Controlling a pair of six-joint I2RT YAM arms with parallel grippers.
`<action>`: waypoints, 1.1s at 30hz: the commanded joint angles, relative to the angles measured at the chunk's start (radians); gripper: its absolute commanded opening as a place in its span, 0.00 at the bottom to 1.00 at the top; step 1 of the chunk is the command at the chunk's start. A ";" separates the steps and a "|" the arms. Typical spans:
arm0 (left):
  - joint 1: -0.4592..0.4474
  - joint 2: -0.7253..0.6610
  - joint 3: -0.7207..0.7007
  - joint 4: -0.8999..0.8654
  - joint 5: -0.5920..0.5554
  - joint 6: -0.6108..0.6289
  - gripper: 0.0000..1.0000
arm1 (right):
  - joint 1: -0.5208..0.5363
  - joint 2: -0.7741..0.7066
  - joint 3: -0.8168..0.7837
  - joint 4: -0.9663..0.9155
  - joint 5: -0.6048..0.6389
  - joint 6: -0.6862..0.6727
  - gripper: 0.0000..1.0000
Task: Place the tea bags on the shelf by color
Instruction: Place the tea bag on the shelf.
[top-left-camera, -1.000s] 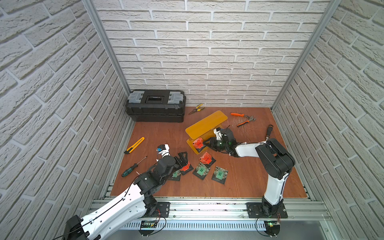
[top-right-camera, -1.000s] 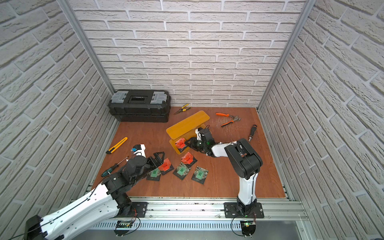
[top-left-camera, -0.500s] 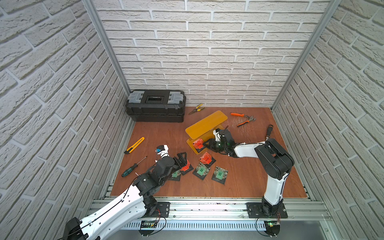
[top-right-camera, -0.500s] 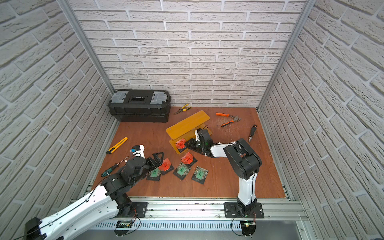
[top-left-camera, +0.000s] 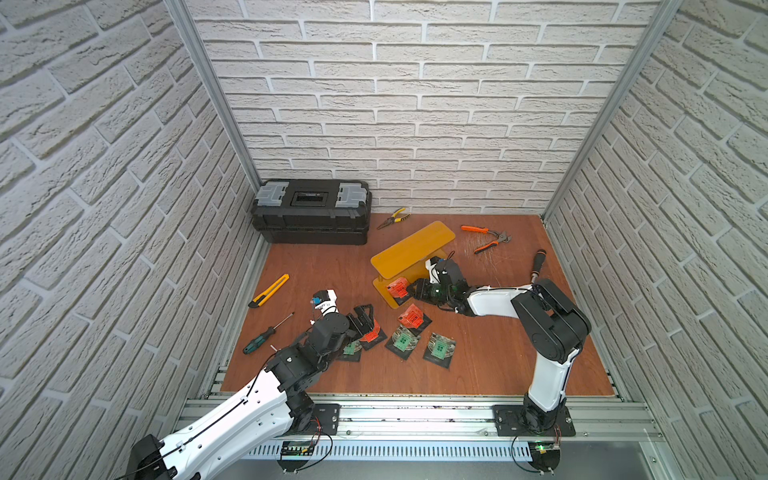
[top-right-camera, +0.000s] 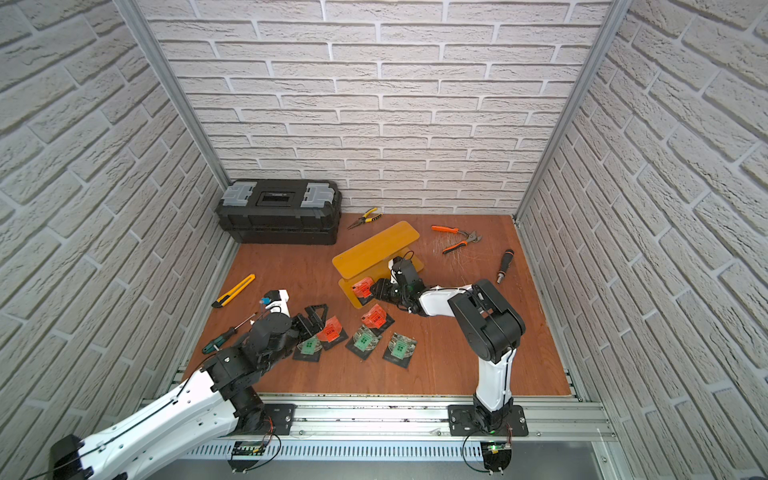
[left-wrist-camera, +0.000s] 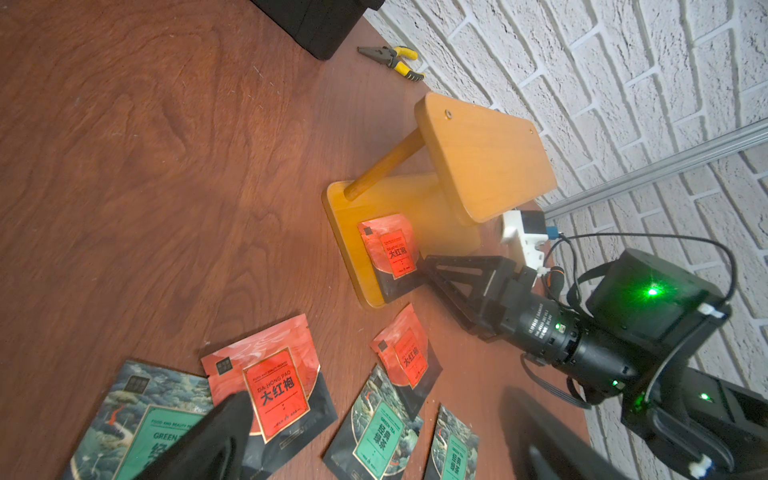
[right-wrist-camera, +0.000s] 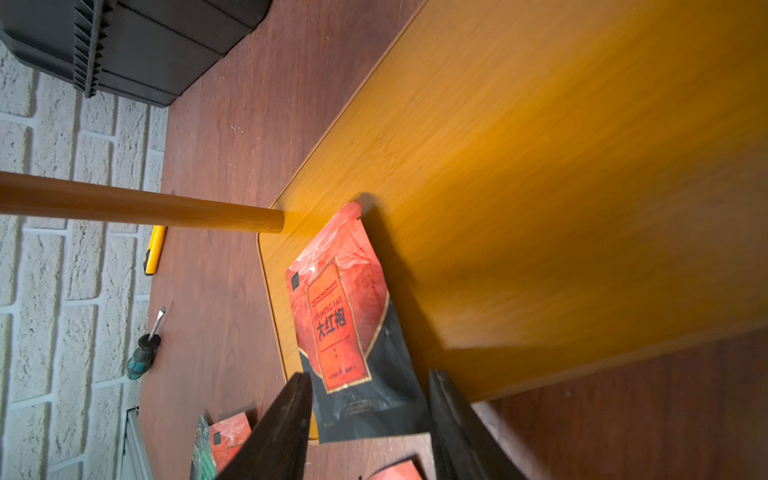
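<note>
Right hand (right-wrist-camera: 370, 386) sits at the lower plate (left-wrist-camera: 345, 216) of the shelf (top-left-camera: 411, 245), its fingers (right-wrist-camera: 291, 415) parted on either side of the black end of a red tea bag (right-wrist-camera: 336, 307). That bag lies flat on the lower plate beside a corner post (right-wrist-camera: 166, 208). Its long axis runs across the plate, red end pointing inward under the upper plate and black end overhanging the rim toward the hand. In both top views the shelf's long axis runs diagonally, near left to far right. Left hand (top-left-camera: 363, 320) is spread wide, poised over a second red tea bag (left-wrist-camera: 274, 386), which overlaps a green tea bag (left-wrist-camera: 137, 424) on the surface (top-left-camera: 332, 270). A third red tea bag (top-left-camera: 412, 318), a middle green tea bag (top-left-camera: 402, 340) and an outer green tea bag (top-left-camera: 440, 345) lie flat nearby.
</note>
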 joint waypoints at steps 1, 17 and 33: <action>0.008 0.000 -0.014 0.007 -0.012 0.000 0.98 | 0.012 -0.040 0.005 -0.025 0.043 -0.035 0.52; 0.007 0.004 -0.014 0.009 -0.011 -0.002 0.98 | 0.027 -0.081 -0.020 -0.063 0.123 -0.075 0.57; 0.007 0.007 -0.015 0.010 -0.009 -0.005 0.98 | 0.056 -0.062 -0.013 -0.004 0.093 -0.058 0.52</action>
